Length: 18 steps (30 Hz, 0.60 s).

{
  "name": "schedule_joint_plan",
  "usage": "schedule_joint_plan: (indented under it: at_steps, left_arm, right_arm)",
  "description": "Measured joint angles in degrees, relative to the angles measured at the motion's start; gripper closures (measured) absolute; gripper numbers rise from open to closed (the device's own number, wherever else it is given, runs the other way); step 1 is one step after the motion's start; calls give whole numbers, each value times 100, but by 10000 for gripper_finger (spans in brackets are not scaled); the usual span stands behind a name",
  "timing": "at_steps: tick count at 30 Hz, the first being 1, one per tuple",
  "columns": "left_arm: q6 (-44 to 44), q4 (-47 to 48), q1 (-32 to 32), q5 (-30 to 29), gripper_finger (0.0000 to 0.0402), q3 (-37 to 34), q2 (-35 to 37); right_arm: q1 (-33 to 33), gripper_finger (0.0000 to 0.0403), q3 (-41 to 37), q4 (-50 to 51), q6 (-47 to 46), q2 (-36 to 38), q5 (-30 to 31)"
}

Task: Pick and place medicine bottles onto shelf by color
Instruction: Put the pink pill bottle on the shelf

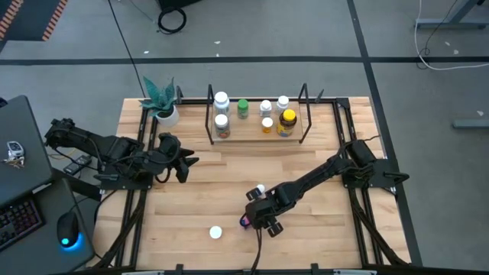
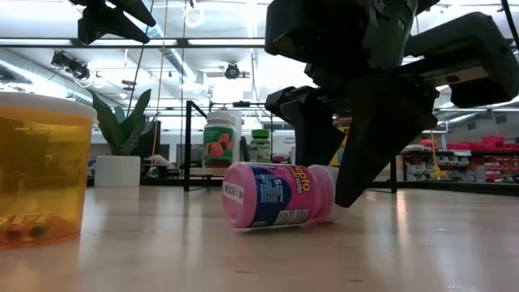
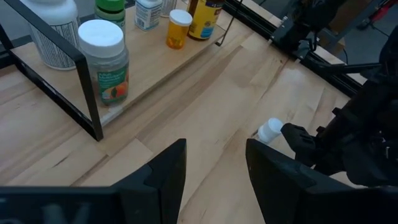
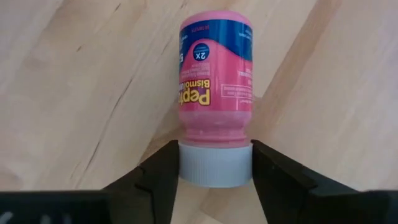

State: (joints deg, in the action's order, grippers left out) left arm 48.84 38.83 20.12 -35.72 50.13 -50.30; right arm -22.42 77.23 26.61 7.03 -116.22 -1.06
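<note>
- The table point(image 1: 229, 176) is pale wood; only the high view takes in all of it, with both arms.
- The shelf point(image 1: 256, 136) stands at the far edge with seven bottles on its base. The left wrist view shows one of them, a white-capped jar point(image 3: 104, 62), just behind the shelf's near rod.
- A plant point(image 1: 162, 99) in a white pot sits beside the shelf's left end.
- The right gripper point(image 1: 256, 205) is low over the table's near middle. Its wrist view shows the fingers point(image 4: 155, 177) either side of the pink bottle's white cap, about touching it.
- The left gripper point(image 1: 182, 164) waits at the table's left, its jaws apart with nothing between.
- The pink bottle point(image 4: 215, 93) lies on its side; the low and right wrist views show its full length flat on the wood.
- An amber bottle point(image 2: 40, 166) stands close to the low camera; from above only its white cap point(image 1: 216, 232) shows.
</note>
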Motion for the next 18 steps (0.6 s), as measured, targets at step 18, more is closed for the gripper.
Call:
schedule_joint_plan:
  at_steps: [18]
  left_arm:
    - [-2,-878,-81,1,228,2,-274]
  right_arm:
    - [858,215,540,1797,66,1122,810]
